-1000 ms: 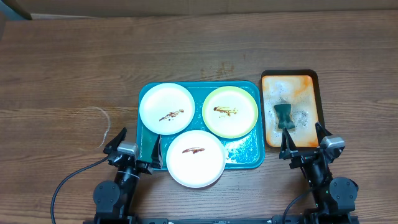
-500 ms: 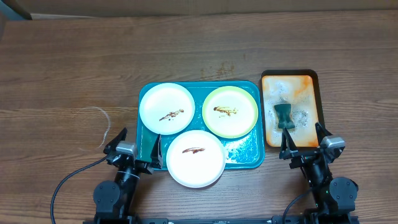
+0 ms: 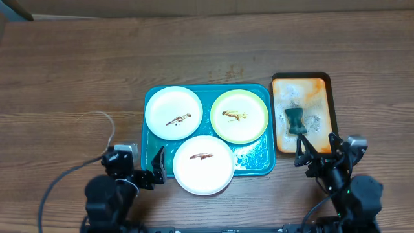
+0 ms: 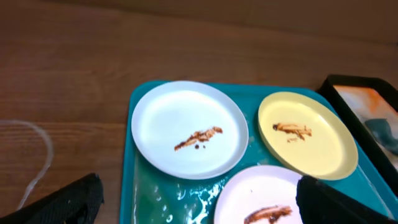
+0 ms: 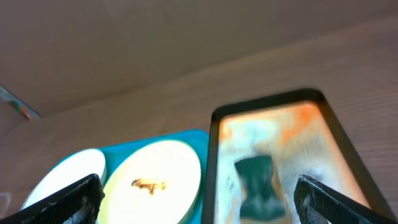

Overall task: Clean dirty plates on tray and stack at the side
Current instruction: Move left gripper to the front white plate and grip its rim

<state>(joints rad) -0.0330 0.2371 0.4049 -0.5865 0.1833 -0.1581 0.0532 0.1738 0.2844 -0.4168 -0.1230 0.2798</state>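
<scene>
left gripper (image 4: 199,194) spread, right gripper (image 5: 199,188) spread | white plate (image 3: 203,164) overhung tray (image 3: 256,159) rim by near edge of table (image 3: 65,77); nudge might tip it

In the left wrist view, the lower edge cuts the nearest white plate (image 4: 255,190) and the tray (image 4: 155,196). The right wrist view is blurred, its orange tray (image 5: 292,124) cropped below.

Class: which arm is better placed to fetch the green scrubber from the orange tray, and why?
Right. The right arm's fingers are open just below the orange tray, with the green scrubber low and right of centre in that wrist view. The left arm's fingers are on the far side of the teal tray.
</scene>
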